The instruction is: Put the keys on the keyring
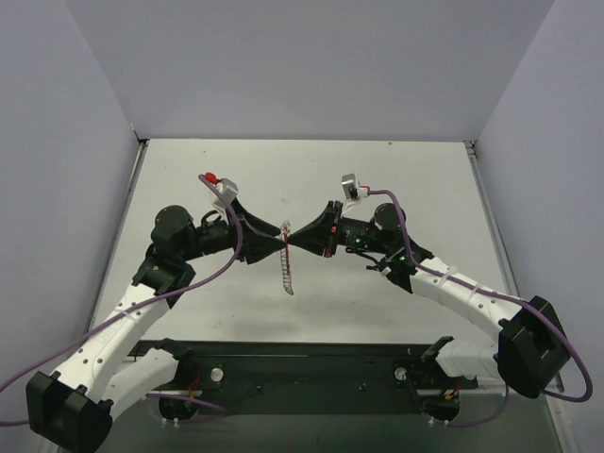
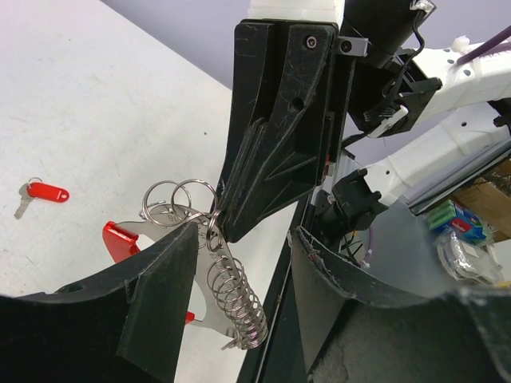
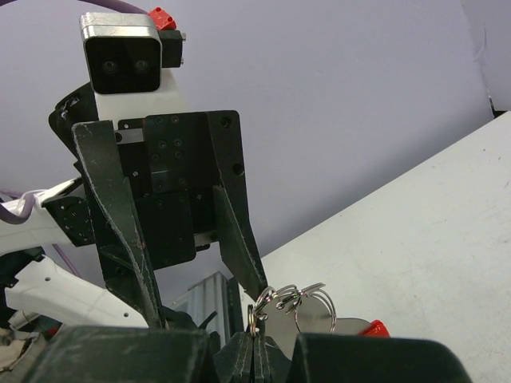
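**Right pinch on the keyring, left jaws standing apart**

Right gripper (image 3: pixel 255 355) of mine is closed tight, its tips nipping one of the small split rings (image 2: pixel 180 199) at the top of the keyring (image 2: pixel 227 294). The hoop hangs below that pinch, above the table (image 2: pixel 96 96), its red arc to one side. My left gripper (image 2: pixel 243 243) faces it tip to tip with jaws partly spread and nothing clamped. One finger (image 2: pixel 156 295) sits in front of the hoop, and I cannot tell whether it touches. The key (image 2: pixel 44 192) lies flat on the table, well apart.

I judge the hoop light, stiff and slick, likely to swing or twist from so small a pinch, so I would steady its rim. The key looks tiny, best taken by its red plastic tag.
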Available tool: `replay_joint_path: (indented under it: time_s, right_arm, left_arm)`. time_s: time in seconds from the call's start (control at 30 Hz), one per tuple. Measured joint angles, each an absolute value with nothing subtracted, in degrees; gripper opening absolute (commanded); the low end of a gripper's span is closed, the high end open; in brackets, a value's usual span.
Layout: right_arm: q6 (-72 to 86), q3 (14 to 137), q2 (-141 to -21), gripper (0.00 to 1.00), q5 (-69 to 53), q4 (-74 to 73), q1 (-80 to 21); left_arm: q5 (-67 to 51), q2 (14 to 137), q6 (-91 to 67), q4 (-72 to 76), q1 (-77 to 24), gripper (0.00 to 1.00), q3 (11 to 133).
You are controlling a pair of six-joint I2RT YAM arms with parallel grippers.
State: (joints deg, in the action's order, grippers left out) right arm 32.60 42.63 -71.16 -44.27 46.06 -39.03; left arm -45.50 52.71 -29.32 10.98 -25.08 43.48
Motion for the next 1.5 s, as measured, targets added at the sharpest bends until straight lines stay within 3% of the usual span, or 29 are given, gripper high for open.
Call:
replay_joint_path:
  time_s: [0.37, 0.5, 0.53, 0.6, 0.8, 0.9, 0.93, 1.03, 1.2, 1.37, 1.5]
  right_arm:
    - [32.8, 42.6, -71.2, 0.0, -44.4, 46.1, -39.0]
    - [33.0, 42.6, -71.2, 0.0, -44.6, 46.1, -39.0]
    - [33.0, 42.6, -71.2, 0.0, -45.0, 46.2, -39.0]
    - [32.9, 42.6, -71.1, 0.0, -45.3, 46.4, -39.0]
    - [33.1, 42.6, -71.1, 0.03, -45.6, 46.0, -38.7]
    - [33.1, 42.6, -71.1, 0.2, -45.6, 46.0, -38.6]
    - [32.9, 42.6, -71.1, 0.34, -45.5, 46.0, -38.6]
    - [32.9, 42.7, -71.1, 0.6, -45.0, 44.9, -37.8]
    - [32.4, 46.3, -71.1, 0.74, -43.8, 38.0, -36.5]
    - [27.4, 59.1, -71.2, 1.0, -41.3, 30.6, -35.5]
    - [22.3, 68.0, -71.2, 1.0, -36.0, 27.6, -34.3]
  left_arm:
    - [-45.5, 53.0, -29.3, 11.4, -26.0, 0.42, 42.2]
    - [-45.2, 53.1, -29.3, 11.5, -26.3, 0.24, 42.0]
    - [-45.1, 53.2, -29.2, 11.6, -26.5, 0.11, 42.0]
    - [-44.3, 53.6, -29.1, 11.8, -26.6, 0.0, 42.0]
    - [-43.6, 54.6, -28.9, 12.9, -27.1, 0.0, 42.0]
    - [-42.9, 54.6, -28.7, 12.9, -27.4, 0.0, 42.0]
    - [-42.8, 54.5, -28.7, 12.9, -27.4, 0.0, 42.0]
    - [-42.5, 53.8, -28.4, 12.5, -27.8, 0.0, 42.0]
    - [-40.7, 52.1, -27.7, 11.3, -28.4, 0.0, 41.9]
    - [-38.9, 50.5, -27.7, 10.1, -28.6, 0.0, 40.6]
    - [-37.7, 49.4, -26.8, 8.0, -28.7, 0.0, 40.4]
